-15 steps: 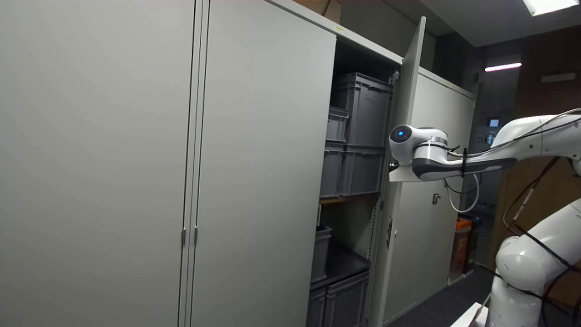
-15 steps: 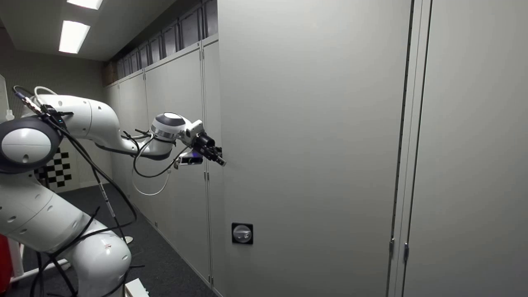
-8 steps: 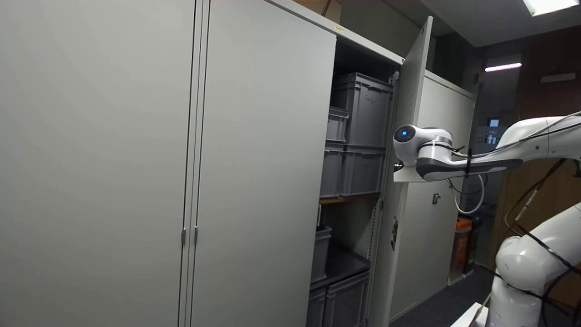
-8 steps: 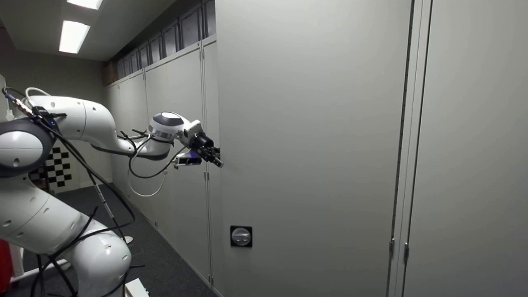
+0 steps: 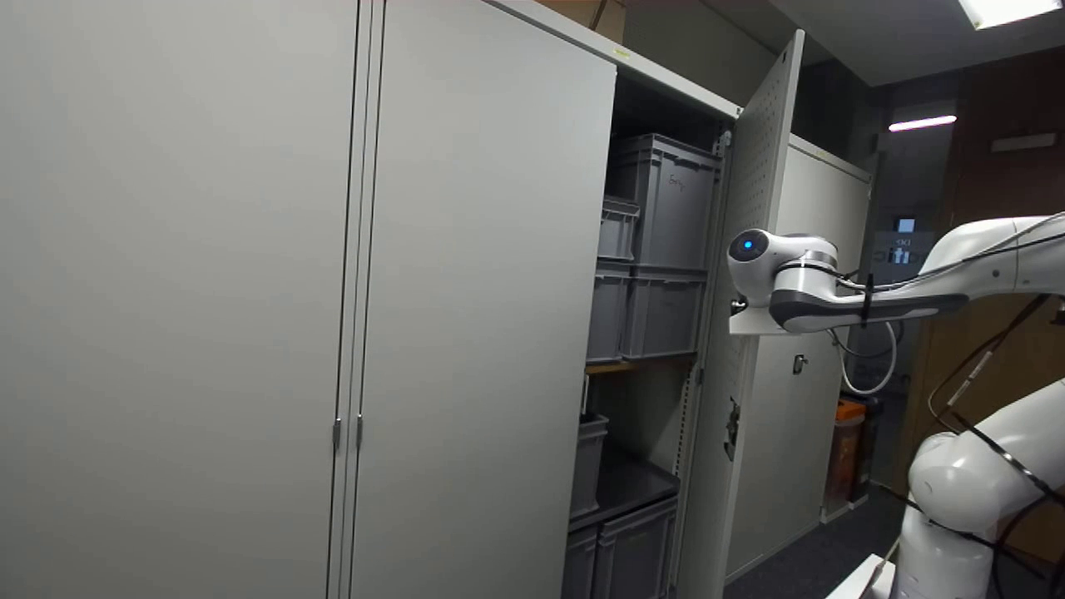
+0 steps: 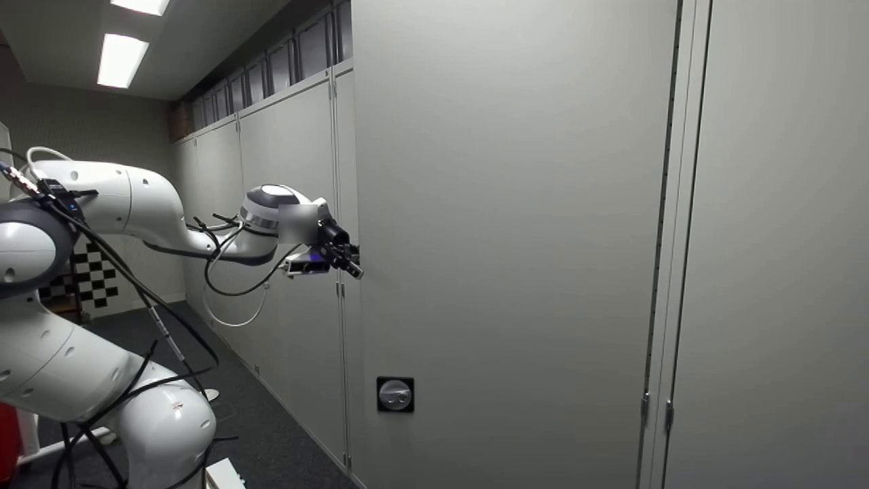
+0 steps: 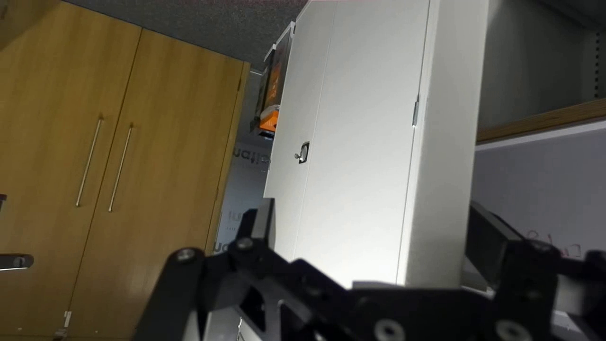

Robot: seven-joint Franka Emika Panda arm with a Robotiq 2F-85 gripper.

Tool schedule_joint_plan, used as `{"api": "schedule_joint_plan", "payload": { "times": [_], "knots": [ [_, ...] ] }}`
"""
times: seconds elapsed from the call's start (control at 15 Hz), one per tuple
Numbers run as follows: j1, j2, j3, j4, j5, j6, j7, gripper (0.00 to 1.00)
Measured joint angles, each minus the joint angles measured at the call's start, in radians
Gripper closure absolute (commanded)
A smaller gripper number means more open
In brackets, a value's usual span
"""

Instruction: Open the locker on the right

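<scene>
Locker (image 5: 678, 83) found open, standing beyond the end effector (image 7: 375, 226), with grey bins (image 5: 674, 212) exposed further in and its door (image 6: 502, 224) standing well out. Seen from where I stand, the fingers (image 7: 259, 225) are spread wide and appear to straddle the door's free edge without clamping it; whether the inner one touches metal I cannot confirm. The latch (image 6: 395, 395) sits below the end effector, on the outer face. Step in hand, in my judgement: swinging the door wider from within. The next move should call for outward pressure from the inner finger along the door's arc, then a clean withdrawal from the edge.
</scene>
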State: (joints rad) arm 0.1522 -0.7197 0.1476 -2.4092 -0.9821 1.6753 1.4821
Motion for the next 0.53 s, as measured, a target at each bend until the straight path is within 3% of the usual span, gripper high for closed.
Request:
{"api": "schedule_joint_plan", "payload": {
  "times": [0.53],
  "knots": [
    [-0.012,-0.033,-0.017,-0.029,0.000,-0.062,0.000,0.00]
  ]
}}
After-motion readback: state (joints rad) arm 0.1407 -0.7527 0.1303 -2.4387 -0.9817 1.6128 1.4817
